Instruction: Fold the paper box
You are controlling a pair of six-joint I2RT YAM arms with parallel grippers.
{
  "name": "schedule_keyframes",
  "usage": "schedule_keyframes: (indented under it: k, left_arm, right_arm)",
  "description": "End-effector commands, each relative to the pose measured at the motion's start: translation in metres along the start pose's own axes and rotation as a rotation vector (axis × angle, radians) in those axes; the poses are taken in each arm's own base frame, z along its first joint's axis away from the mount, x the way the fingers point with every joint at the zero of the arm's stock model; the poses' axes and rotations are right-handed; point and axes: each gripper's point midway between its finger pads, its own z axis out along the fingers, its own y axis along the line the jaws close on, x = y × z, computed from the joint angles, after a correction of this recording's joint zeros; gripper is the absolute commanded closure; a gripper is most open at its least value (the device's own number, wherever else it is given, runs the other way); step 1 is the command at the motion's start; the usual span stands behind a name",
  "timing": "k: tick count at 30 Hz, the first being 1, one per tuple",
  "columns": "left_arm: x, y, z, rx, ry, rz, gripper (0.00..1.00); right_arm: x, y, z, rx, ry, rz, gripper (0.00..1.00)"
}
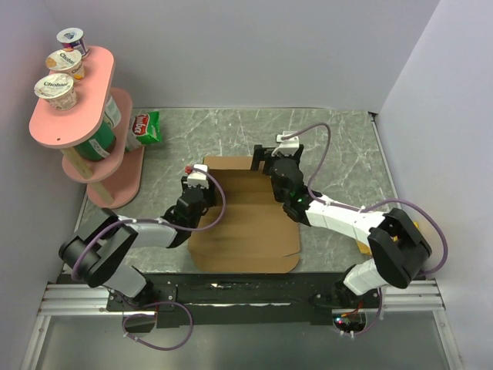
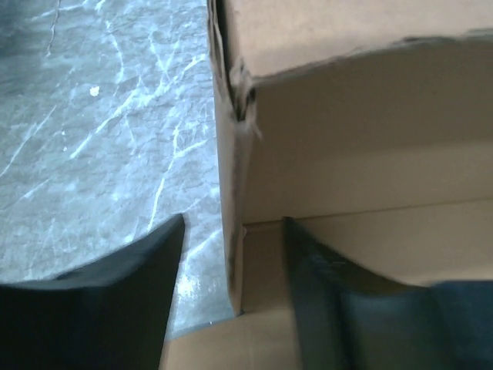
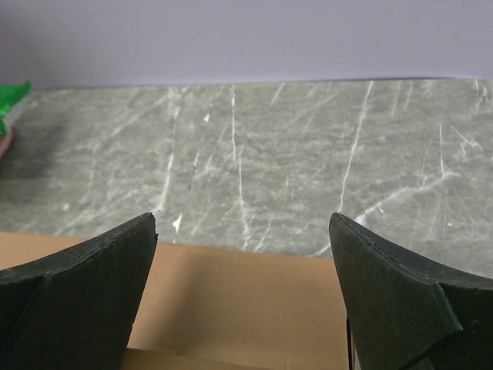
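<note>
The left fingers [image 2: 115,308] stand partly spread on either side of an upright side wall of the paper box [image 2: 370,146]. One finger is outside the wall over the bench [image 2: 100,116] and the other is inside over the box's floor. A thin gap shows on each side, so the wall is not pinched. The wall's top corner just beyond the fingers is torn and ragged.

The right fingers [image 3: 85,293] are spread wide with nothing between them. They hover over the box's far edge [image 3: 239,301], with bare marbled bench beyond it.

From above, the brown cardboard box [image 1: 245,220] lies in the middle of the grey bench [image 1: 339,146], between the two arms. The left arm reaches to the box's far left corner, and the right arm comes in over its far edge, right of centre.

Well to the left of the box stands a pink three-tier shelf [image 1: 73,108] carrying yoghurt cups [image 1: 55,89]. A green packet [image 1: 146,127] lies between the shelf and the box's far left corner.
</note>
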Motion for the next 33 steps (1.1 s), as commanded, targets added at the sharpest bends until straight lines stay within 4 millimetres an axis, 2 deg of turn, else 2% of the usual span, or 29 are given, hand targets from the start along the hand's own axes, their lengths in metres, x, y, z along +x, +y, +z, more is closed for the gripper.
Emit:
schedule_keyframes:
  k: [1,3,4,5,7,9,10,12,13,15,16,18,19,21,22,24,25,27,28,30,31,33]
  left_arm:
    - [-0.022,-0.010,-0.011,0.070,-0.059,-0.069,0.32]
    - [-0.020,-0.012,-0.018,0.099,-0.057,-0.076,0.27]
    - [-0.026,-0.012,-0.022,0.110,-0.074,-0.089,0.20]
    - [-0.021,-0.010,-0.026,0.116,-0.068,-0.089,0.16]
    - [-0.026,-0.013,-0.035,0.153,-0.080,-0.097,0.08]
    - [-0.023,-0.016,-0.042,0.191,-0.070,-0.099,0.07]
    - [-0.030,-0.018,-0.048,0.211,-0.083,-0.108,0.05]
    - [-0.029,-0.024,-0.057,0.265,-0.072,-0.109,0.04]
    - [-0.039,-0.027,-0.061,0.292,-0.091,-0.119,0.01]
    - [-0.038,-0.030,-0.065,0.308,-0.052,-0.126,0.01]
    - [-0.050,-0.030,-0.065,0.316,-0.066,-0.145,0.01]
    - [-0.052,-0.029,-0.067,0.337,-0.027,-0.165,0.01]
    - [-0.069,-0.026,-0.065,0.350,-0.049,-0.189,0.01]
    - [-0.077,-0.022,-0.064,0.343,-0.031,-0.235,0.01]
    - [-0.094,-0.018,-0.063,0.338,-0.060,-0.257,0.01]
    - [-0.105,-0.018,-0.065,0.357,-0.060,-0.296,0.01]
    - [-0.118,-0.015,-0.065,0.363,-0.078,-0.315,0.04]
    - [-0.125,-0.018,-0.064,0.395,-0.053,-0.357,0.04]
    - [-0.129,-0.010,-0.057,0.377,-0.035,-0.375,0.04]
    - [-0.129,-0.009,-0.053,0.396,-0.002,-0.411,0.04]
    - [-0.129,-0.001,-0.046,0.374,0.006,-0.429,0.03]
    - [-0.128,0.000,-0.043,0.396,0.019,-0.455,0.02]
  right_arm:
    - [-0.012,0.003,0.006,0.022,-0.037,-0.006,0.00]
    - [-0.007,0.004,0.006,0.017,-0.023,-0.012,0.00]
    - [-0.006,0.004,0.006,0.016,-0.018,-0.008,0.00]
    - [-0.003,0.004,0.006,0.017,-0.009,-0.009,0.00]
    - [0.004,0.002,0.006,0.026,0.006,-0.019,0.00]
    - [0.017,-0.001,0.005,0.028,0.028,-0.024,0.00]
    - [0.019,-0.001,0.004,0.027,0.030,-0.019,0.01]
    - [0.030,-0.004,0.001,0.027,0.046,-0.022,0.00]
    - [0.032,-0.004,0.001,0.028,0.050,-0.020,0.00]
    - [0.040,-0.008,-0.001,0.034,0.064,-0.029,0.01]
    - [0.042,-0.008,-0.002,0.033,0.068,-0.038,0.00]
    - [0.046,-0.011,-0.003,0.039,0.076,-0.047,0.00]
    - [0.048,-0.012,-0.003,0.041,0.079,-0.051,0.01]
    - [0.049,-0.013,-0.004,0.039,0.083,-0.049,0.00]
    - [0.048,-0.012,-0.005,0.037,0.084,-0.047,0.01]
    - [0.041,-0.008,-0.005,0.017,0.082,-0.040,0.00]
    - [0.038,-0.004,-0.005,-0.001,0.087,-0.039,0.00]
    - [0.013,0.008,-0.003,-0.044,0.066,-0.017,0.00]
    - [0.013,0.009,-0.004,-0.047,0.092,-0.034,0.00]
    - [-0.016,0.016,-0.004,-0.075,0.065,-0.009,0.00]
    - [-0.016,0.016,-0.005,-0.096,0.095,-0.014,0.00]
    - [-0.035,0.019,-0.009,-0.127,0.102,0.029,0.00]
